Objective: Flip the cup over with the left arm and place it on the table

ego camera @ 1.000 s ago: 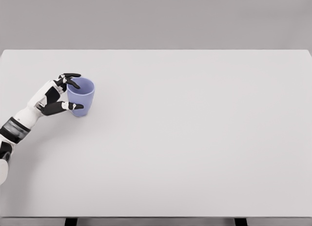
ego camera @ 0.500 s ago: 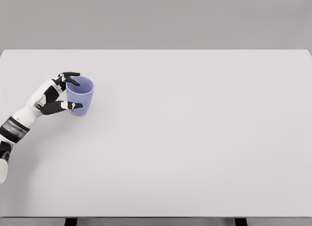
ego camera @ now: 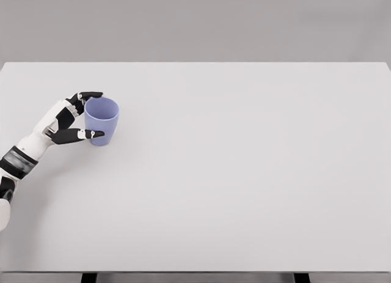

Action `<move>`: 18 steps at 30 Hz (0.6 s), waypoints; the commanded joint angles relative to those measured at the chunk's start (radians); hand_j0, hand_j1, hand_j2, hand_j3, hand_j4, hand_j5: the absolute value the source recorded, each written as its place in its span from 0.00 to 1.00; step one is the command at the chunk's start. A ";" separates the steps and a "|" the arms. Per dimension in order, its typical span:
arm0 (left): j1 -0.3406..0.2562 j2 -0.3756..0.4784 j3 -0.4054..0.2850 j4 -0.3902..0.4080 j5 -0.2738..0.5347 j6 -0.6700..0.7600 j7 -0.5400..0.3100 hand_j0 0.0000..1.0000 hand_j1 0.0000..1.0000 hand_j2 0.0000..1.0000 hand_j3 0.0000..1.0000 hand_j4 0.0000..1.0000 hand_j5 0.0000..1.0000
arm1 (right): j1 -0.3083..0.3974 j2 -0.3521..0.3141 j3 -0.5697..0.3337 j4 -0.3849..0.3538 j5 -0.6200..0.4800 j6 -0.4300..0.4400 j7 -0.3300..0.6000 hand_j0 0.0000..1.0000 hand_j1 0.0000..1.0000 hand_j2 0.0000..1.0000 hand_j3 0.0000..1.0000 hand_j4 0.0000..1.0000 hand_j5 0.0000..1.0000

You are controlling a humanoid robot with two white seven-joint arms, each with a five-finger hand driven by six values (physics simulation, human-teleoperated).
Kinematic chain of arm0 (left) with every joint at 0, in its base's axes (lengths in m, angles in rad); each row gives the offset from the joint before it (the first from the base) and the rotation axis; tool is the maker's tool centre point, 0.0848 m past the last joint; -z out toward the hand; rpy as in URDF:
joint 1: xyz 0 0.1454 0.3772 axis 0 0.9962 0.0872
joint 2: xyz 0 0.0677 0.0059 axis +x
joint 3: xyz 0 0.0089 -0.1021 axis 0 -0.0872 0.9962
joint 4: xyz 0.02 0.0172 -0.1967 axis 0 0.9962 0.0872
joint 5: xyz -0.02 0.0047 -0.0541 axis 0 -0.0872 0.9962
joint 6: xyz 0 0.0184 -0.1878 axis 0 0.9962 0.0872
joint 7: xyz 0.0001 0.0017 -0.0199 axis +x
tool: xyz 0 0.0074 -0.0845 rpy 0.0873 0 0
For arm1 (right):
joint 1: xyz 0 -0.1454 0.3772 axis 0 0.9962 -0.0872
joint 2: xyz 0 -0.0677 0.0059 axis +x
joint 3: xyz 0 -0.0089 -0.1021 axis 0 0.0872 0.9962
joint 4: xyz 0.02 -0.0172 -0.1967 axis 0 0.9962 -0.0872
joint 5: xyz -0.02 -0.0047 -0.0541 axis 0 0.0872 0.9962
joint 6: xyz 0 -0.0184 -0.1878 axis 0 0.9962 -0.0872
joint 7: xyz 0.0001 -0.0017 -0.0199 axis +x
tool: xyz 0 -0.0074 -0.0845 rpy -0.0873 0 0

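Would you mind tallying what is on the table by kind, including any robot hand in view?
Lavender cup: 1
Left hand beside the cup: 1
White table: 1
Total: 3

Small periwinkle-blue plastic cup (ego camera: 101,121), smooth-walled, tapering from a wide round mouth to a narrower base. Upright, mouth up, the inside visible as a slightly darker blue hollow. Standing on the white table (ego camera: 244,173), far left and somewhat toward the back edge. Possibly tilted a touch toward the right, though hard to tell at this size. No handle visible, no markings on the wall.
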 commanded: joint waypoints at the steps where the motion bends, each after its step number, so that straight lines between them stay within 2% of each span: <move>1: 0.000 0.002 0.001 -0.002 0.007 0.001 0.000 0.79 0.79 0.79 0.79 0.79 0.79 | 0.000 0.000 0.000 0.000 0.000 0.000 0.000 1.00 1.00 1.00 1.00 1.00 1.00; 5: 0.002 0.000 0.001 -0.001 0.005 0.001 0.000 0.85 0.85 0.85 0.85 0.85 0.85 | 0.000 0.000 0.000 0.000 0.000 0.000 0.000 1.00 1.00 1.00 1.00 1.00 1.00; 18: 0.002 0.002 0.001 -0.007 0.004 0.001 0.000 0.88 0.88 0.88 0.88 0.88 0.88 | 0.000 0.000 0.000 0.000 0.000 0.000 0.000 1.00 1.00 1.00 1.00 1.00 1.00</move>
